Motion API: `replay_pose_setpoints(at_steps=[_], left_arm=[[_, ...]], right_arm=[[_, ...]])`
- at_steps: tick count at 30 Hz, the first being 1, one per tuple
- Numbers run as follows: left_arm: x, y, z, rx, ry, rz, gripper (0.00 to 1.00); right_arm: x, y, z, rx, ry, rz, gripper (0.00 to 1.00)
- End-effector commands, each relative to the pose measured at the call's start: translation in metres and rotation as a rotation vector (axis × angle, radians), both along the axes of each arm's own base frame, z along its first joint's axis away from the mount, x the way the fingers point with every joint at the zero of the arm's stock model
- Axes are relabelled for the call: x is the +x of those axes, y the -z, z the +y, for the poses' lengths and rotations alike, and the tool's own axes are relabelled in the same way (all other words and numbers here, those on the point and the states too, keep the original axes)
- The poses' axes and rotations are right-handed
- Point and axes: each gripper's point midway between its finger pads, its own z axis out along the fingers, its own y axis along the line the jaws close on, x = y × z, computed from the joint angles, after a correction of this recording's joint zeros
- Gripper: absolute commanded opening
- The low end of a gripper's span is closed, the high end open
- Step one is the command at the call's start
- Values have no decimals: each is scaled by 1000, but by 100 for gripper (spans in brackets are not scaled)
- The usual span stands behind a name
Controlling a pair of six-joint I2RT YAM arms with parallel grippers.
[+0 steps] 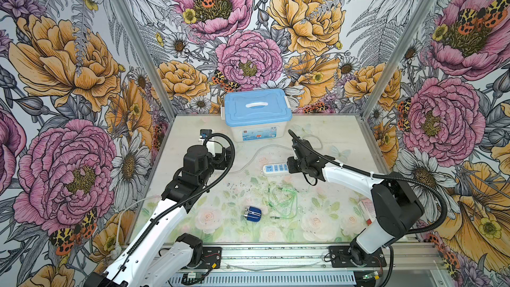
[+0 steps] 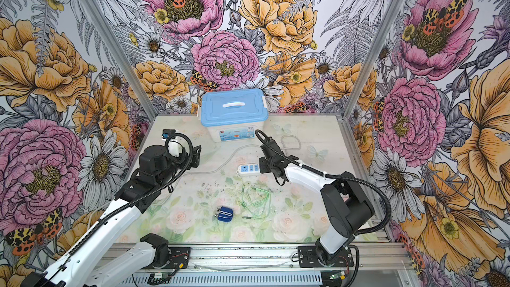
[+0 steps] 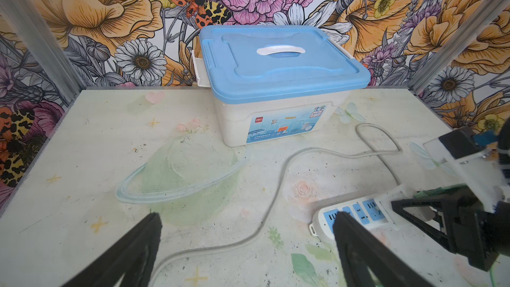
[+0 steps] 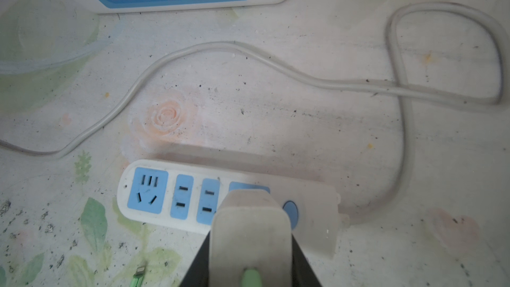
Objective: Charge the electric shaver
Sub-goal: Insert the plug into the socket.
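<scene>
Lying on its side near the front edge of the table (image 1: 345, 139), about in the middle, the electric shaver (image 1: 252, 213) is seen in both top views. Its silver heads are turned toward the left arm's side, and it is touched by nothing. Just beside it, on the right arm's side, a green cable (image 1: 281, 200) is spread in loose loops; one end of it is laid near the shaver but apart from it.

Farther back, a white power strip (image 1: 274, 168) with blue sockets is placed across the middle of the table, and its pale cord (image 1: 248, 158) is curved away toward the left arm. In the right wrist view the right gripper (image 4: 251, 234) is clenched on a white charger block (image 4: 248, 216), which is held over the socket next to the round blue switch (image 4: 291, 212). The prongs are hidden, so it cannot be told whether the block is seated. A green plug is seen in the face of the block nearest the camera.

The left gripper (image 3: 245, 219) is held above the table near the strip's free end, its fingers spread wide and grasping nothing. At the back wall a storage box (image 1: 258, 106) with a blue lid is set.
</scene>
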Motion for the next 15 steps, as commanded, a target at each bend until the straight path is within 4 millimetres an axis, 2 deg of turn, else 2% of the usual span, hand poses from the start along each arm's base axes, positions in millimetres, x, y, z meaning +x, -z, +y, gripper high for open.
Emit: replay_pose_setpoints(at_steps=[1, 15], left_arm=[[-1, 5, -1, -24, 7, 21, 99], [0, 5, 2, -34, 3, 22, 99]], right_arm=[[10, -8, 6, 9, 23, -29, 0], [8, 11, 6, -42, 47, 18, 0]])
